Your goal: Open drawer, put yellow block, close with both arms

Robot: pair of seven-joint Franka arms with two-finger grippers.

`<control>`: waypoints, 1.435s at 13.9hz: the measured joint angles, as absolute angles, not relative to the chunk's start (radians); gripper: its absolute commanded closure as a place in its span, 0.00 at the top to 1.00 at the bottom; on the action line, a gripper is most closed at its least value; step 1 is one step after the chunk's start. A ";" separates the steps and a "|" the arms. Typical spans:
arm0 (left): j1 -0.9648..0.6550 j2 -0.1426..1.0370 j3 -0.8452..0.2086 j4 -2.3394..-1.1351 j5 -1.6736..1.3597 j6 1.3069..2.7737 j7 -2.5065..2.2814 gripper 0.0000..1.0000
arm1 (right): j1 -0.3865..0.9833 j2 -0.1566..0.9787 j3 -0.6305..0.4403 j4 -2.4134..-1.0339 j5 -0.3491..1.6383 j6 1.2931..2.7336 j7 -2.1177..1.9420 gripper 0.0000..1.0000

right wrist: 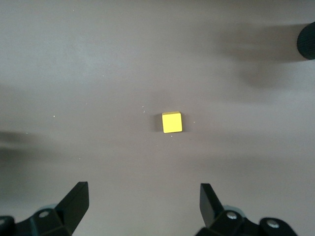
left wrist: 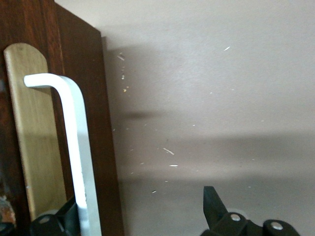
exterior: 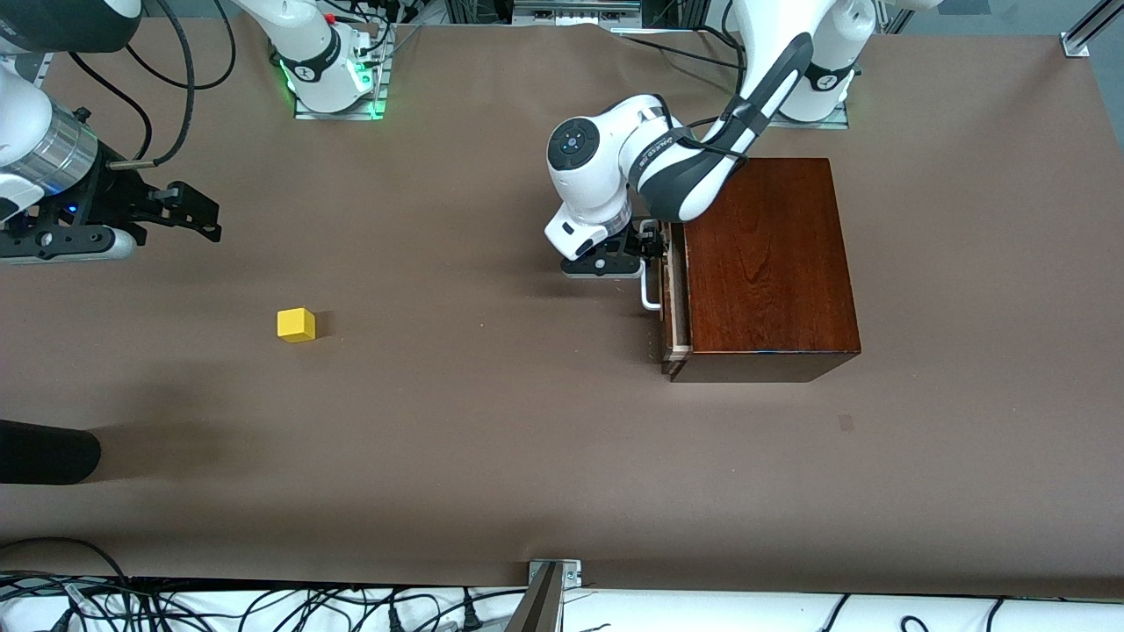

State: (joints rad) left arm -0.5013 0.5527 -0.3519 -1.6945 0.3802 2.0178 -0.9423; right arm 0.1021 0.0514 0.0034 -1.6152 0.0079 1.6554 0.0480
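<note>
A matte brown table covering [exterior: 492,456], smooth with faint creases, spreads under everything. Toward the left arm's end stands a glossy mahogany-coloured box [exterior: 768,263], rectangular, its polished top showing dark wood grain. The drawer [exterior: 674,298] in its side facing the right arm's end is drawn out only a sliver, a pale wood edge showing between the dark front and the box. Its white handle [left wrist: 74,147] is a smooth bent bar with rounded corners, mounted over a pale light-wood strip with a rounded end. The left arm, white with dark grey shells and small grey lettering too small to read, folds down over the box corner; the left gripper [exterior: 634,250] sits at the handle with its black fingers [left wrist: 214,204] spread wide, the bar lying against one of them, not clamped. The right gripper [right wrist: 142,204] hangs over bare table at the right arm's end, fingers fully apart and empty. The yellow block [exterior: 297,324], a small plain-faced bright cube, rests on the table well apart from the box, nearer the front camera than the right gripper's spot.
</note>
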 measured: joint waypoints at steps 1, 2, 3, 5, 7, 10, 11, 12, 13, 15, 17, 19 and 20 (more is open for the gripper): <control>-0.515 0.564 -0.352 -1.678 0.380 2.025 -0.949 1.00 | 0.102 0.051 0.003 -1.615 0.008 1.655 0.048 1.00; -0.532 0.581 -0.349 -1.654 0.382 2.024 -0.963 1.00 | 0.102 0.051 0.003 -1.615 0.008 1.655 0.048 1.00; -0.545 0.596 -0.345 -1.631 0.386 2.020 -0.976 1.00 | 0.101 0.051 0.003 -1.615 0.008 1.655 0.048 1.00; -0.561 0.623 -0.344 -1.586 0.386 2.019 -0.993 1.00 | 0.100 0.051 0.003 -1.615 0.008 1.655 0.048 1.00; -0.577 0.641 -0.346 -1.554 0.386 2.020 -1.002 1.00 | 0.099 0.051 0.003 -1.615 0.008 1.656 0.048 1.00; -0.584 0.652 -0.346 -1.528 0.386 2.031 -1.004 1.00 | 0.098 0.051 0.003 -1.615 0.006 1.656 0.048 1.00; -0.583 0.653 -0.346 -1.517 0.386 2.035 -1.004 1.00 | 0.098 0.051 0.003 -1.615 0.003 1.657 0.048 1.00; -0.582 0.652 -0.346 -1.507 0.386 2.029 -1.004 1.00 | 0.097 0.051 0.003 -1.615 0.002 1.657 0.048 1.00; -0.580 0.652 -0.346 -1.494 0.385 2.017 -1.004 1.00 | 0.097 0.051 0.003 -1.615 0.002 1.657 0.048 1.00; -0.573 0.642 -0.346 -1.463 0.372 1.975 -1.004 1.00 | 0.097 0.051 0.003 -1.615 0.002 1.657 0.048 1.00; -0.548 0.607 -0.346 -1.436 0.312 1.922 -0.999 1.00 | 0.097 0.054 0.003 -1.615 0.002 1.657 0.047 1.00; -0.484 0.539 -0.345 -1.422 0.249 1.853 -0.947 1.00 | 0.097 0.063 0.003 -1.615 0.002 1.658 0.046 1.00; -0.440 0.499 -0.345 -1.417 0.228 1.806 -0.896 1.00 | 0.096 0.067 0.003 -1.615 0.002 1.658 0.044 1.00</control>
State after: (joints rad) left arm -0.4396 0.4994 -0.3451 -1.4170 0.2276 1.8064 -0.8965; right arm 0.0964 0.0667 0.0031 -1.6152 0.0021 1.6576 0.0439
